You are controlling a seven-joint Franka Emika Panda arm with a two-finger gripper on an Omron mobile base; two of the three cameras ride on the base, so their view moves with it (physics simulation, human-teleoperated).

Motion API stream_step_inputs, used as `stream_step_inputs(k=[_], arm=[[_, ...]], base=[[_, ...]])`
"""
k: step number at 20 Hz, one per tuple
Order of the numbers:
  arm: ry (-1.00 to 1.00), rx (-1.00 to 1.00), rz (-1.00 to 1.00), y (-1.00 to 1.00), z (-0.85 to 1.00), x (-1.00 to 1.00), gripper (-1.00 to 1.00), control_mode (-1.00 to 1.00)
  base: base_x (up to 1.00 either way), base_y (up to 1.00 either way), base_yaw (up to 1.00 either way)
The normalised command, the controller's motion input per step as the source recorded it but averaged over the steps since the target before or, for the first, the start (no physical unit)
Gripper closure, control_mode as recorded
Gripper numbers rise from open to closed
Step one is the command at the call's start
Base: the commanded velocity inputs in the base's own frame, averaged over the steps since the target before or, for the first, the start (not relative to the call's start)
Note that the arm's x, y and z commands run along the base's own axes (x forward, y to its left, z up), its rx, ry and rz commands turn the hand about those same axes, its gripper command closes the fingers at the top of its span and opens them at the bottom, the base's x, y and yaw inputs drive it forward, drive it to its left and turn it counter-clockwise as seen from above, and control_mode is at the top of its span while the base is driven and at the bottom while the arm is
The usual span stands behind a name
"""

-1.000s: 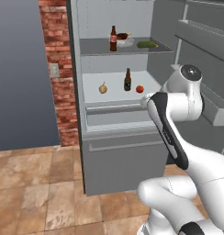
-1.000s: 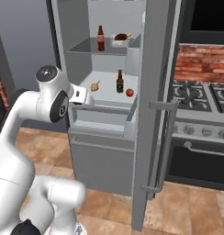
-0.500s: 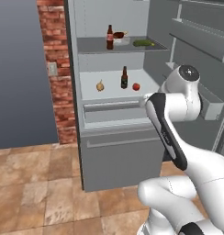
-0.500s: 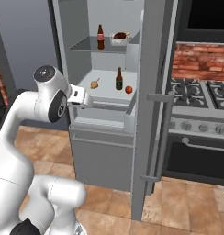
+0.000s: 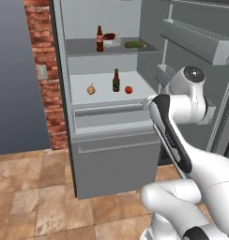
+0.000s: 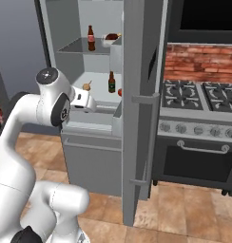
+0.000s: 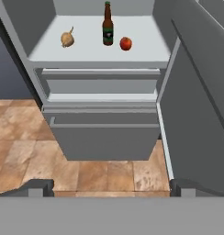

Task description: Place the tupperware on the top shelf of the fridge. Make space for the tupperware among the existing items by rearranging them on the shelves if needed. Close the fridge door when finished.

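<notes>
Already the tupperware (image 5: 111, 41) sits on the top shelf (image 5: 83, 47) of the fridge (image 5: 114, 154), tucked just beside the cola bottle (image 5: 99, 39), with the cucumber (image 5: 134, 45) lying a little apart toward the door side. That spread leaves each thing its own patch of shelf, so nothing looks crowded or stacked. On the brighter lower shelf (image 7: 86, 48) the onion (image 7: 67, 39), the beer bottle (image 7: 107, 18) and the tomato (image 7: 126, 43) stand apart in a loose row, the bottle upright.

The tool (image 7: 111, 190) is released, its fingers spread wide with nothing between them, and it hangs in front of the fridge, facing the lower shelf and the drawer front. The fridge door (image 6: 141, 109) stands swung out beside the arm, its bins visible in the left base view. By my judgement the placing is done and only shutting the door remains; the empty, spread tool suits a push on the panel.
</notes>
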Motion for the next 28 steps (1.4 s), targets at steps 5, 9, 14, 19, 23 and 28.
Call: stream_step_inputs(k=[5, 9, 14, 19, 23, 28], arm=[[-0.01, -0.02, -0.01, 0.17, 0.0, 0.13, -1.0, -1.0], [0.0, 0.0, 0.0, 0.13, 0.0, 0.12, -1.0, -1.0], [-0.09, 0.0, -0.08, -0.03, 0.0, -0.34, -1.0, -1.0], [-0.18, 0.0, -0.26, -0.54, -0.01, -0.74, -1.0, -1.0], [-0.09, 0.06, -0.2, -0.78, 0.0, -0.27, -1.0, -1.0], [-0.01, 0.13, -0.06, -0.83, 0.0, -0.6, -1.0, -1.0]], base=[[0.02, 0.03, 0.0], [0.0, 0.0, 0.0], [0.0, 0.0, 0.0], [0.0, 0.0, 0.0], [0.0, 0.0, 0.0], [0.0, 0.0, 0.0]])
